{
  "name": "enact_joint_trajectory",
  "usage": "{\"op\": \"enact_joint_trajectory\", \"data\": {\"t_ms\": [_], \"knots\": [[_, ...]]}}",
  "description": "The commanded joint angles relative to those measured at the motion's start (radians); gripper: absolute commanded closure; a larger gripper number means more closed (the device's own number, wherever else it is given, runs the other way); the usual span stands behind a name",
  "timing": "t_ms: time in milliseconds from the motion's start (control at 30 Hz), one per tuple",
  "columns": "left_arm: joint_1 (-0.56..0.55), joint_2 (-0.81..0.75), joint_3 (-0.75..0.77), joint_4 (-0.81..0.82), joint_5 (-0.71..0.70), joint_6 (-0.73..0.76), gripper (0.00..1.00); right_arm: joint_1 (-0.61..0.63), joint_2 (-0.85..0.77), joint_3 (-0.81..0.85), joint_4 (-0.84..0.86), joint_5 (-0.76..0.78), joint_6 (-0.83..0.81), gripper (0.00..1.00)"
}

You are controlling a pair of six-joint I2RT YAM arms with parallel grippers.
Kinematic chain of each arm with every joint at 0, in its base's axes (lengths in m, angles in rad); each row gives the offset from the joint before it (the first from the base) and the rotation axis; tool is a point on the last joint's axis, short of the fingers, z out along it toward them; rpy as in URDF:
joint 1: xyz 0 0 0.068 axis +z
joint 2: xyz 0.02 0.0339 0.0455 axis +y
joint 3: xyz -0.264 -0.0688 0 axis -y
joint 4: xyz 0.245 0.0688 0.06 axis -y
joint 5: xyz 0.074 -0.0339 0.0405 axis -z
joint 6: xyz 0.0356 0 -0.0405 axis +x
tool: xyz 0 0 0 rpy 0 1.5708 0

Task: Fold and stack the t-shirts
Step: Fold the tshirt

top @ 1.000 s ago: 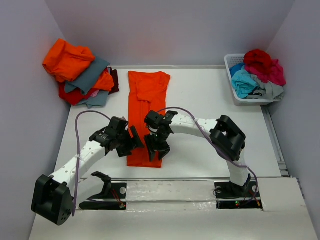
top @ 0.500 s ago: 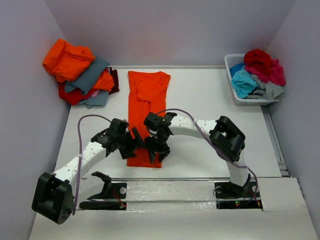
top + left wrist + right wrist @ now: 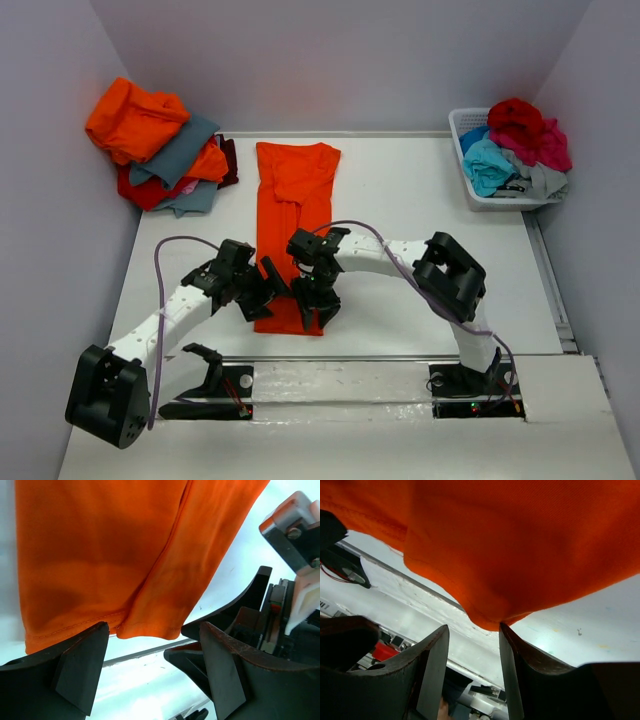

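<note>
A bright orange t-shirt (image 3: 295, 200), folded into a long strip, lies flat on the white table (image 3: 420, 220) with its hem toward the arms. My left gripper (image 3: 266, 288) is open at the hem's left corner. In the left wrist view the hem (image 3: 145, 625) lies just beyond the open gripper (image 3: 150, 667), with nothing between the fingers. My right gripper (image 3: 314, 306) is open at the hem's right corner. In the right wrist view the shirt's corner (image 3: 490, 615) hangs just above the gap of the open gripper (image 3: 472, 667).
A pile of orange, grey and red t-shirts (image 3: 160, 145) lies at the back left. A white slatted basket (image 3: 500, 198) at the back right holds turquoise, crimson and grey shirts (image 3: 515, 140). The right gripper's fingers (image 3: 235, 615) show close by in the left wrist view.
Both grippers have slid a little toward the near hem of the orange shirt and drawn closer together. The shirt has not moved.
</note>
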Motion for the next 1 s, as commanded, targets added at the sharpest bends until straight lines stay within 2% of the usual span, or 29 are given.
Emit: {"op": "enact_joint_trajectory", "data": {"t_ms": [0, 233, 433, 500, 567, 733, 800, 967], "knots": [[0.025, -0.017, 0.036, 0.031, 0.034, 0.005, 0.15, 0.027, 0.033, 0.027, 0.002, 0.000, -0.011, 0.50], [0.036, -0.020, 0.019, 0.040, 0.049, 0.003, 0.15, 0.027, 0.056, 0.041, 0.004, -0.001, -0.014, 0.51], [0.045, -0.009, 0.000, 0.059, 0.074, -0.003, 0.15, 0.027, 0.045, 0.039, -0.003, 0.002, -0.014, 0.61], [0.045, -0.002, -0.003, 0.063, 0.081, -0.003, 0.15, 0.027, 0.038, 0.035, 0.000, 0.005, -0.011, 0.68], [0.045, 0.004, -0.007, 0.069, 0.094, -0.005, 0.12, 0.027, 0.036, 0.030, -0.001, 0.005, -0.011, 0.72], [0.045, 0.011, -0.021, 0.092, 0.132, -0.018, 0.01, 0.027, 0.019, 0.019, -0.001, 0.015, -0.006, 0.73], [0.045, 0.004, -0.024, 0.091, 0.138, -0.022, 0.01, 0.027, 0.011, 0.013, -0.001, 0.017, -0.002, 0.73], [0.045, 0.023, 0.060, -0.084, -0.041, 0.044, 0.01, 0.027, 0.002, 0.007, -0.003, 0.028, 0.001, 0.73]]}}
